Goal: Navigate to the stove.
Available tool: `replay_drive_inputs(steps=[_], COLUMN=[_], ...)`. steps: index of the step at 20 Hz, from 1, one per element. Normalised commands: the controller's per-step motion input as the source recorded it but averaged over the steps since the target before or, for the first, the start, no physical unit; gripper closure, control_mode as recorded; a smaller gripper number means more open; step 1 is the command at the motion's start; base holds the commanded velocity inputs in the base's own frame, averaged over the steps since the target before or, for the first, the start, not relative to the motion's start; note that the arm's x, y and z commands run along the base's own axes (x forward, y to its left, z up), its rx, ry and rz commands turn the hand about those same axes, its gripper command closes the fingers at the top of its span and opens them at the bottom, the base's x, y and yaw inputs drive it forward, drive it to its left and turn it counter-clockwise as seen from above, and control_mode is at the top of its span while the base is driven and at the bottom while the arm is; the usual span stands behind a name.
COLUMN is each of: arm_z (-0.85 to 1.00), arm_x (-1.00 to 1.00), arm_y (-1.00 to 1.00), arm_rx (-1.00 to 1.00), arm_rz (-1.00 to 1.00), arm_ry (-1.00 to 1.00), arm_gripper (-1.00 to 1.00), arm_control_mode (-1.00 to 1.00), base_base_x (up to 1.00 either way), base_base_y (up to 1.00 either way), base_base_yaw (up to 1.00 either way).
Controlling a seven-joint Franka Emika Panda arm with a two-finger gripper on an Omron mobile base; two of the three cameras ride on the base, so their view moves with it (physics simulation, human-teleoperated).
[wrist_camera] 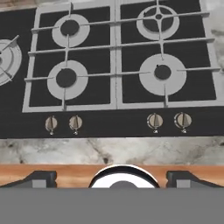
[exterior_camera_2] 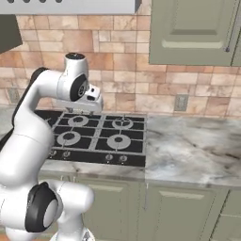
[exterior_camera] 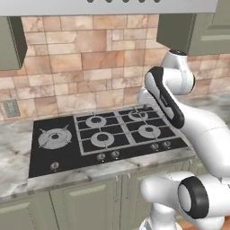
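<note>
Stove: the black stove (exterior_camera: 103, 137) sits set into the marble surface (exterior_camera_2: 197, 150), right ahead of the robot, against the brick wall (exterior_camera: 81, 58).
Burners: four under grates, a fifth at the left end; knobs (wrist_camera: 155, 120) line the front edge.
Arm: it folds up over the stove's right half.
Fingers: the two dark fingers (wrist_camera: 39, 178) stand well apart, spread wide and holding nothing.
Below: green cabinet doors (exterior_camera_2: 179, 212).
</note>
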Motion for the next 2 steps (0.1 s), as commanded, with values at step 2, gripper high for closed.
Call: replay_drive_inputs(steps=[2], arm_z=[0.0], arm_x=[0.0], arm_y=[0.0], arm_rx=[0.0], arm_rz=[0.0], arm_ry=[0.0], arm_gripper=[-1.0], arm_control_mode=[1.0], base_base_x=[0.04], base_base_y=[0.37], base_base_yaw=[0.0])
